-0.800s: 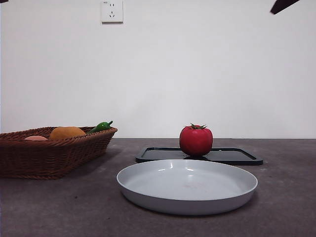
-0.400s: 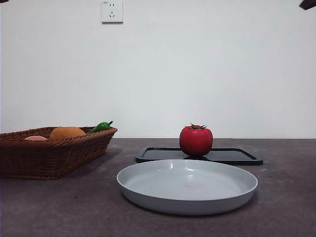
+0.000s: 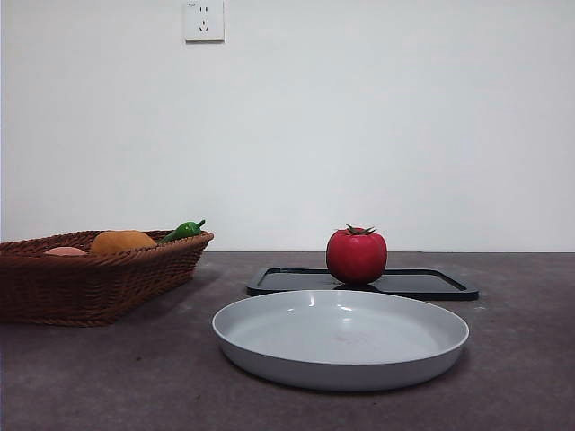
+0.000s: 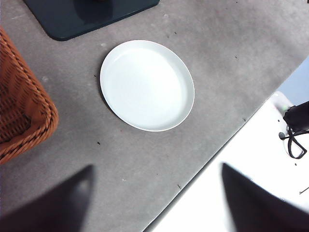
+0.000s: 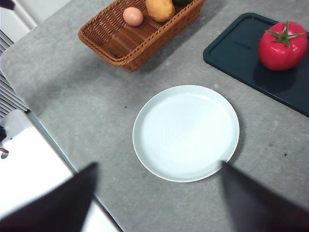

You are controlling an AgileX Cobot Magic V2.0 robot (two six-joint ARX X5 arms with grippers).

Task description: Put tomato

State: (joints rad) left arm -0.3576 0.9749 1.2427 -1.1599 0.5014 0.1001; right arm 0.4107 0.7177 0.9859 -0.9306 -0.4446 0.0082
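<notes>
The glossy red tomato [image 5: 282,45] stands on a flat black tray [image 5: 241,58], far beyond the right gripper [image 5: 157,198], whose jaws are spread wide and empty. A smooth white plate [image 5: 186,133] lies between them. The left gripper [image 4: 157,198] also hangs spread. A woven wicker basket [image 3: 90,278] rests on the speckled grey bench [image 3: 108,377] before a white wall.

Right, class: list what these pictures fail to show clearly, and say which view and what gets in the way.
- Tomato: out of the left wrist view, past the picture's edge; only its shadow shows on the tray.
- Basket contents: front view, the wicker wall hides all but the tops.
- Pepper: right wrist view, cut by the edge.
- Both grippers: out of the front view.
</notes>
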